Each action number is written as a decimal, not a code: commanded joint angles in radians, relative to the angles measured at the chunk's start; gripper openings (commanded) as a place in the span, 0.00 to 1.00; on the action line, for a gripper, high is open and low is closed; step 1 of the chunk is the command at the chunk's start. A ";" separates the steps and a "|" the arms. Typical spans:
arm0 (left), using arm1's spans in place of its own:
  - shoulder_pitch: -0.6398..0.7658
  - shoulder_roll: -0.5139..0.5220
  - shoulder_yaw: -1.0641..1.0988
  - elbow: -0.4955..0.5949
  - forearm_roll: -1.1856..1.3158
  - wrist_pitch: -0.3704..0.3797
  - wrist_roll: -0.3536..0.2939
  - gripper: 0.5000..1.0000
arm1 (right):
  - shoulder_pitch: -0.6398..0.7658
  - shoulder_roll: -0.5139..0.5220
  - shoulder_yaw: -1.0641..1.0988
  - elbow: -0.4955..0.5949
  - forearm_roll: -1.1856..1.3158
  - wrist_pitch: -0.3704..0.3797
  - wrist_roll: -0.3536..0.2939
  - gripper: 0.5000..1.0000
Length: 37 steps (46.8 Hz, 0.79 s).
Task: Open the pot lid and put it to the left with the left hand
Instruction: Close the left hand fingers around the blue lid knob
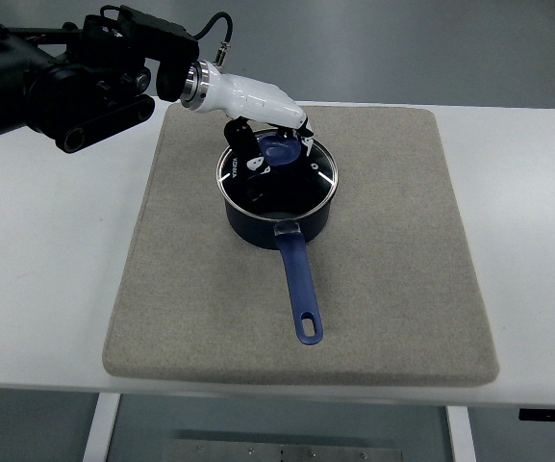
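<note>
A dark blue saucepan [279,219] stands on a grey mat [392,269], its blue handle [299,284] pointing toward the near edge. A glass lid [306,181] with a blue knob [279,148] lies on the pan's rim. My left hand [277,154], white with black fingers [242,154], reaches in from the upper left and hangs directly over the lid. Its fingers are curled down around the knob from both sides. The hand hides the lid's far edge, and the lid looks seated on the pan.
The mat covers the middle of a white table [46,289]. Bare mat lies to the left of the pan [181,250] and to its right. My black left forearm [75,87] crosses the upper left corner.
</note>
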 commanded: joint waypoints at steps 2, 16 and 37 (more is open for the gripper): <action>-0.002 0.000 -0.001 0.001 0.000 0.002 0.000 0.18 | 0.000 0.000 0.000 0.000 0.000 0.000 0.000 0.83; -0.007 0.000 -0.004 -0.001 0.001 -0.001 0.000 0.47 | 0.000 0.000 -0.001 0.000 0.000 0.000 0.000 0.83; -0.017 0.003 -0.002 0.007 0.033 -0.035 0.000 0.50 | 0.000 0.000 -0.001 0.000 0.000 0.000 0.000 0.83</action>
